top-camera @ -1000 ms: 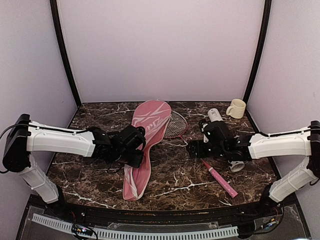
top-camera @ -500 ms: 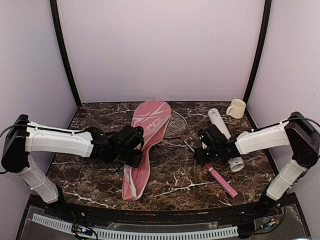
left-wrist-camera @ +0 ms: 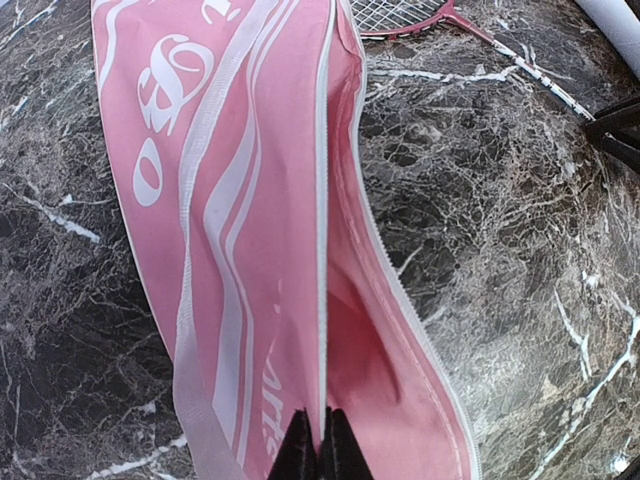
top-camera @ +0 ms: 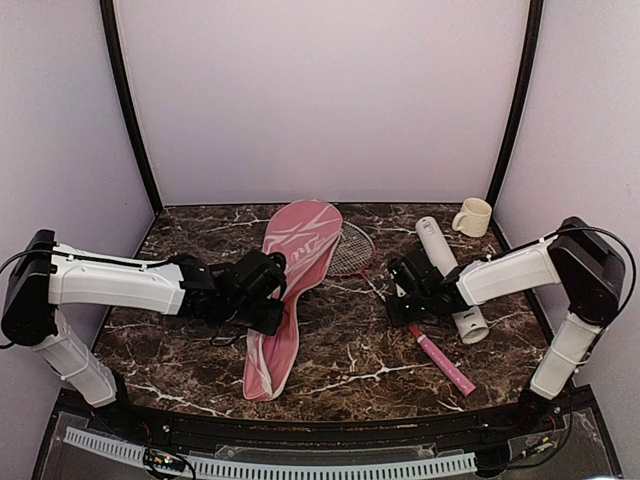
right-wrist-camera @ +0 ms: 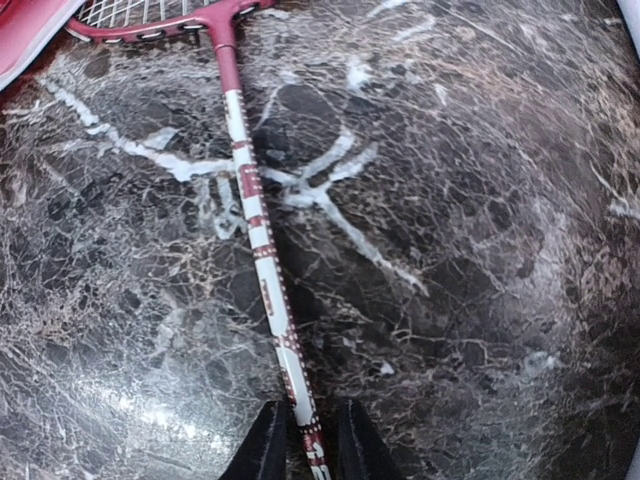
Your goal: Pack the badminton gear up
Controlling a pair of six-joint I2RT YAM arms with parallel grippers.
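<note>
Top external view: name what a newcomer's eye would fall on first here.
The pink racquet cover sprawls across the middle of the dark marble table, its zipper edge pinched by the left gripper. To its right, the right gripper straddles the thin shaft of a red-rimmed racquet. A white tube and a cream mug sit at the back right.

Bare marble of the table [top-camera: 345, 345] is seen btwn racquet cover [top-camera: 300, 250] and racquet shaft [right-wrist-camera: 258, 250], a clear lane from front edge to mid-table. Open room is also found L of the cover. R side is crowded: white tube [top-camera: 436, 245] lies near the right gripper [right-wrist-camera: 310, 445], cream mug [top-camera: 472, 217] is set in the back R corner, and pink handle [top-camera: 442, 360] slants across front R. Racquet head [top-camera: 352, 250] is tucked against the cover's R edge, no gap there. Cover's mouth gapes beside the left gripper [left-wrist-camera: 320, 455], which is pinched on the zip edge.
</note>
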